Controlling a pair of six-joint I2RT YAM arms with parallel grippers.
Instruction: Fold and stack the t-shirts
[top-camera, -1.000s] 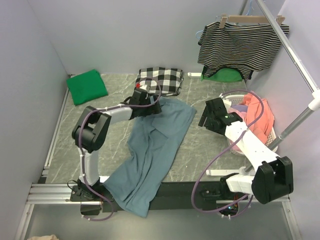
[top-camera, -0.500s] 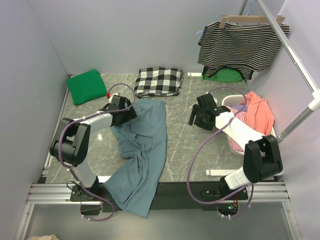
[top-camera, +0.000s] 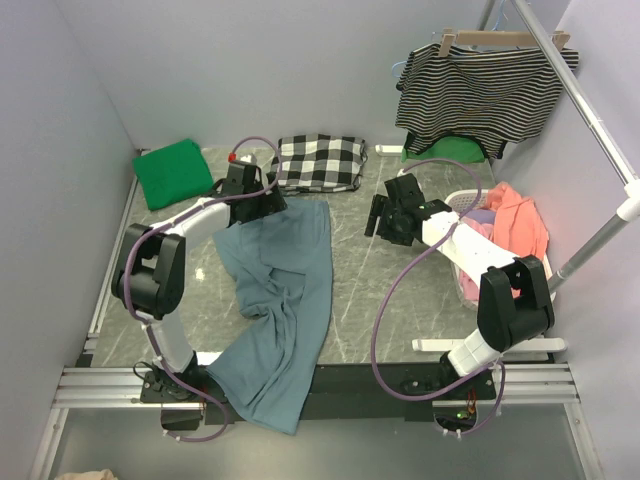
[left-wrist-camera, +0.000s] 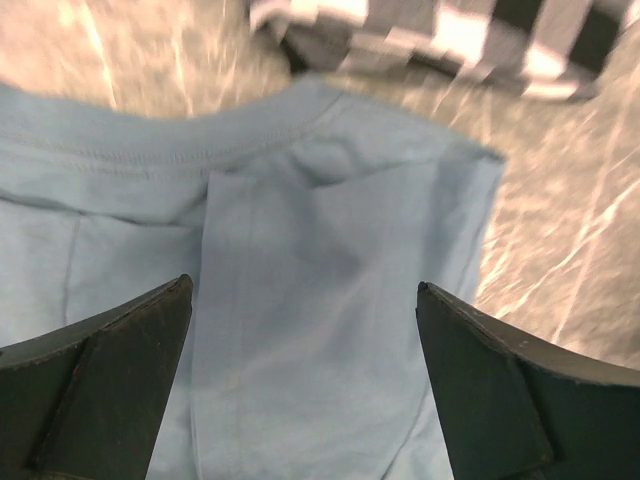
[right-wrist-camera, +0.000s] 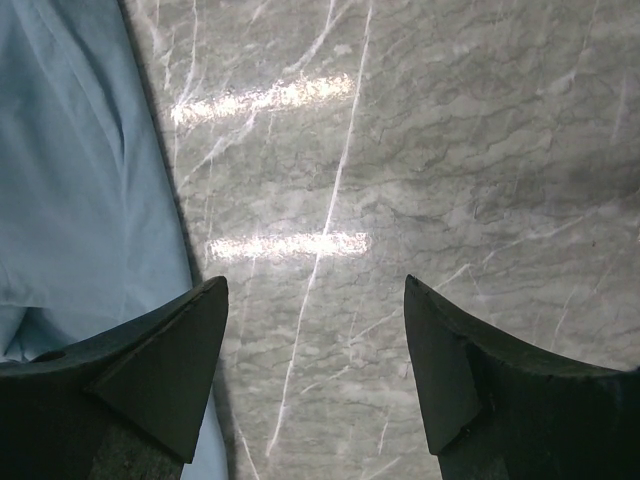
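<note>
Left claw (left-wrist-camera: 302, 290): released; we see its jaws spread wide with nothing between them, hanging over the collar end of the blue t-shirt (top-camera: 290, 290). The tips do not touch the cloth.
Right claw (right-wrist-camera: 315, 285): released as well, jaws apart and holding nothing, over bare table (top-camera: 375, 300) just right of the blue t-shirt's edge.
Blue t-shirt: we find it rumpled and stretched lengthwise from the upper middle of the top view down to the lower left, where it drapes over the table's near edge.
Green t-shirt (top-camera: 173, 173): folded, in the upper left of the top view by the wall, well apart from the blue one.
Checked cloth (top-camera: 320, 162): folded, just beyond the blue collar.
Striped top (top-camera: 480, 95): on a hanger, upper right.
Basket (top-camera: 462, 203): right side, with pink clothes in it.
</note>
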